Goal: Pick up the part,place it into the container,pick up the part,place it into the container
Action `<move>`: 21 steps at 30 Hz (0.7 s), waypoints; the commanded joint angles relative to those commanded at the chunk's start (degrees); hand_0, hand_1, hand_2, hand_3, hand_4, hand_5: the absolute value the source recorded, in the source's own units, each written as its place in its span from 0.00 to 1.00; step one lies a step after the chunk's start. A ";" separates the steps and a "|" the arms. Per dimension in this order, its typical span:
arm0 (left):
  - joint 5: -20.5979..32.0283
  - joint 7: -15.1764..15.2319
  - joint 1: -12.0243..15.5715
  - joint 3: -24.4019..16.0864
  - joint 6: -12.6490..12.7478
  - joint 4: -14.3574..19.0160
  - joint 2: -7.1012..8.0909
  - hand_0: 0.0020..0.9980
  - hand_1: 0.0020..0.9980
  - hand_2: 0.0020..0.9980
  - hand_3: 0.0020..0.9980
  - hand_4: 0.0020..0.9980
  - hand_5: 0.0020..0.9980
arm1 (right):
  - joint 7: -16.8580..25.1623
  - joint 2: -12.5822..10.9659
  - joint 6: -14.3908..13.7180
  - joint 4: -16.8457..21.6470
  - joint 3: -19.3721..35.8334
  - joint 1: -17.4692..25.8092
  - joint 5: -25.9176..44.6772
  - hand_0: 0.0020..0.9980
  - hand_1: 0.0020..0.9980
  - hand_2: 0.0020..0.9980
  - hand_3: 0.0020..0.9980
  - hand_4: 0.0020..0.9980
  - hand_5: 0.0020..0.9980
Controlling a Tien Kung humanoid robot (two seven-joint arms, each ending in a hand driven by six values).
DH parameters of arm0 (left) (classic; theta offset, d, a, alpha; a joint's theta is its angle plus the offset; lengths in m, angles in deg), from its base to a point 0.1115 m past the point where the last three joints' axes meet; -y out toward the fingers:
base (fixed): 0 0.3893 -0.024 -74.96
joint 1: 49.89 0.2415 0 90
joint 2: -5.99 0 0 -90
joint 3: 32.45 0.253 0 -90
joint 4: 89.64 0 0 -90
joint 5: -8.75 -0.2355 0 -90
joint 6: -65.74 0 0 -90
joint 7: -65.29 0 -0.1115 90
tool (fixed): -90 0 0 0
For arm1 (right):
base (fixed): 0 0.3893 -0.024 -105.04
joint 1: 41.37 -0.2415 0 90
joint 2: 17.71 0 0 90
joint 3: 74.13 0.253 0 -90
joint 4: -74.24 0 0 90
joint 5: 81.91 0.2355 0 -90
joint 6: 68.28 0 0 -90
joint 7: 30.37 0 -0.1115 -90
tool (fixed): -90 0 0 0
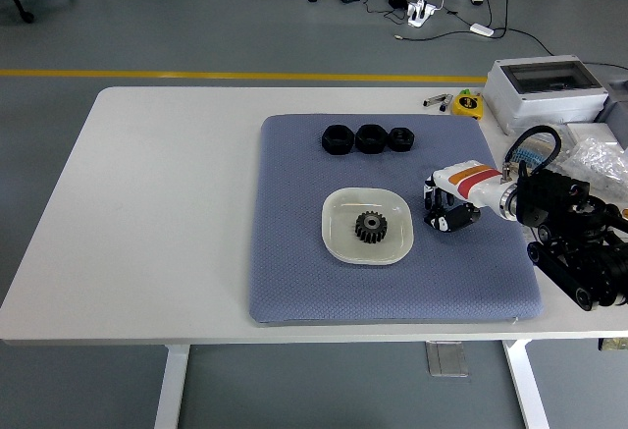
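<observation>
The right robot hand [441, 208] curls around a small gear [438, 219], just right of the container [340, 240] holding another gear [371, 227].

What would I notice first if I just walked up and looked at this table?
Probably the robot's right hand, black with a white and orange wrist, on the right side of the blue mat; its fingers are curled around a small black gear there. Next, the white dish in the mat's middle with a black gear inside.
</observation>
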 joint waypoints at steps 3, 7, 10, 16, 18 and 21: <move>-0.12 -0.02 0.02 -0.10 -0.01 -0.01 -0.01 0.74 0.76 0.79 0.70 0.74 0.68 | 0.03 -0.12 0.64 0.15 0.10 -0.02 0.11 0.23 0.42 0.48 0.52 0.73 0.22; -0.45 -0.11 0.01 -0.27 -0.06 0.00 0.00 0.74 0.76 0.79 0.70 0.74 0.69 | 0.17 -0.25 1.33 0.34 0.24 -0.05 0.22 0.21 0.40 0.46 0.51 0.78 0.17; -0.59 -0.15 0.06 -0.37 -0.08 0.00 0.01 0.74 0.76 0.79 0.70 0.74 0.69 | 0.18 -0.24 1.60 0.46 0.30 0.03 0.26 0.21 0.40 0.46 0.51 0.78 0.17; -0.84 -0.23 0.21 -0.54 -0.07 0.00 0.04 0.74 0.76 0.79 0.70 0.74 0.68 | 0.37 -0.24 2.12 0.93 0.31 0.10 0.43 0.20 0.33 0.41 0.48 0.84 0.14; -1.00 -0.27 0.25 -0.66 -0.06 -0.01 0.03 0.74 0.76 0.79 0.70 0.74 0.68 | 0.41 -0.25 2.10 1.11 0.33 0.11 0.42 0.20 0.33 0.41 0.48 0.84 0.14; -1.15 -0.30 0.32 -0.74 -0.08 0.00 0.08 0.74 0.76 0.79 0.70 0.74 0.69 | 0.51 -0.30 2.02 1.43 0.33 0.13 0.46 0.17 0.28 0.37 0.43 0.83 0.14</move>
